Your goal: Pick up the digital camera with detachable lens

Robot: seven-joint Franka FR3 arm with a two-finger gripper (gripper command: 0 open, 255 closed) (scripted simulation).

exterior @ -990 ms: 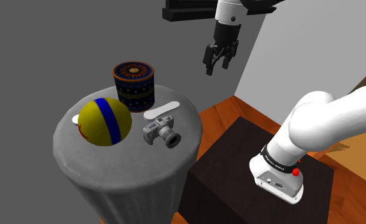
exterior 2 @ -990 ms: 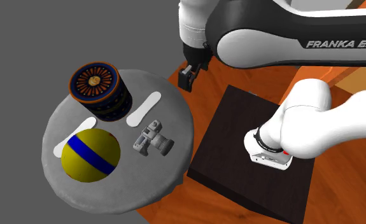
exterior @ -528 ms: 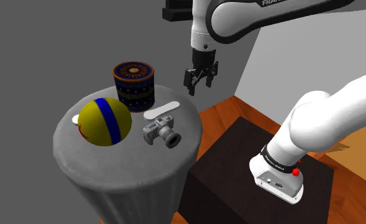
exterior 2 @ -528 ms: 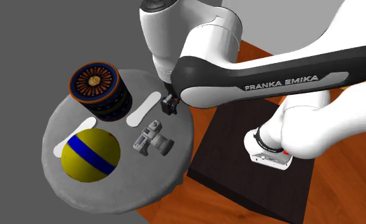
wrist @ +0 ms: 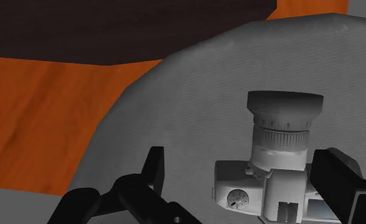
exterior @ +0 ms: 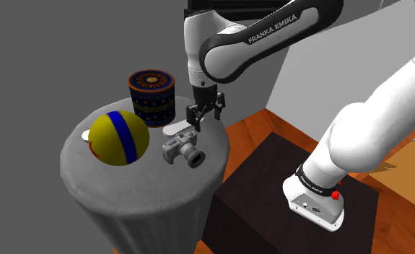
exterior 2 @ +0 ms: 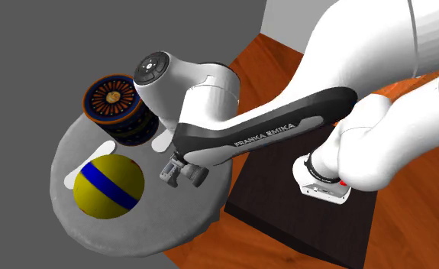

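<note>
Facing the stand (exterior: 265,182) lens-first, camera (exterior: 182,149) beneath pincer (exterior: 205,119)

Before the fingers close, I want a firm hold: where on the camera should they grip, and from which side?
Probably the body, from above. It sits on the table with the lens jutting out level and round, while the boxy body offers flatter ends. The open gripper straddles it, nearer one finger.

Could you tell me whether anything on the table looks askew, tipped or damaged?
Nothing stands out: the camera sits upright on the table beside the striped ball and the patterned tin, under the open gripper.
</note>
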